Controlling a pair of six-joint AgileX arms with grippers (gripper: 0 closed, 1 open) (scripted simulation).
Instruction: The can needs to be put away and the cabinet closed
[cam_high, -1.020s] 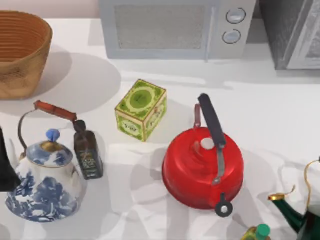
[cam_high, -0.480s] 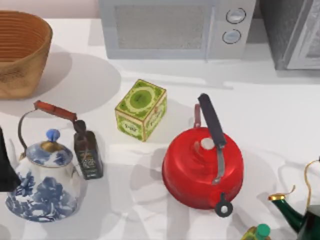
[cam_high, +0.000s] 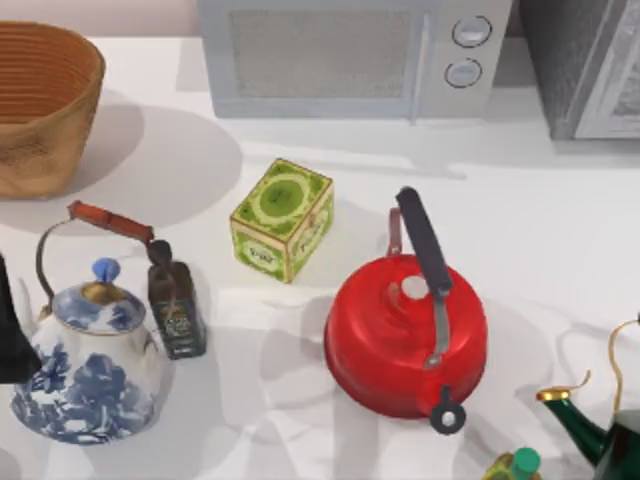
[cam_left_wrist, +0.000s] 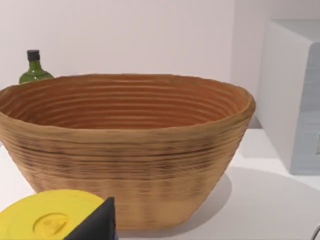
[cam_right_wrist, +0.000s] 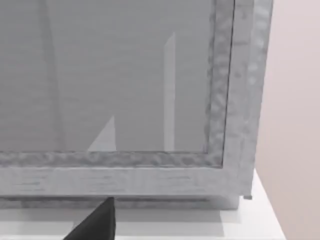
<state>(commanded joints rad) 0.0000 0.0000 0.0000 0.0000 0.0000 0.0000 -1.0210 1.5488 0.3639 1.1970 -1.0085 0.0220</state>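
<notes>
Where the can stood I could not tell; a thin reddish strip just beside the handle of the red kettle (cam_high: 405, 335) was too narrow to name. By judgement, a small drink can would be light, thin-walled and smooth, so it would dent under a hard squeeze and slip under a weak one. It would best be taken around the middle of its body, upright, with moderate pressure. The cabinet (cam_high: 585, 70) sat at the table's far right corner, beside the microwave (cam_high: 340, 55). The right gripper (cam_right_wrist: 97, 222) faced the cabinet's pale framed door panel (cam_right_wrist: 110, 80) at close range. Its grip state could not be told, and nothing was seen in it. The cabinet's interior was hidden, and I could not tell whether the door stood ajar. The left gripper (cam_left_wrist: 95, 225) was at the table's left edge, looking at the basket (cam_left_wrist: 125, 130); its grip state could not be told either. The basket's visible inner wall was bare, its floor hidden. A yellow lid (cam_left_wrist: 47, 217) lay near the left gripper, and a green bottle (cam_left_wrist: 34, 70) stood behind the basket. The microwave door was shut. The red kettle and the blue-and-white teapot (cam_high: 90, 365) both wore lids. The tea tin (cam_high: 282, 220) was closed and the dark bottle (cam_high: 177, 310) was capped, touching the teapot's side.
</notes>
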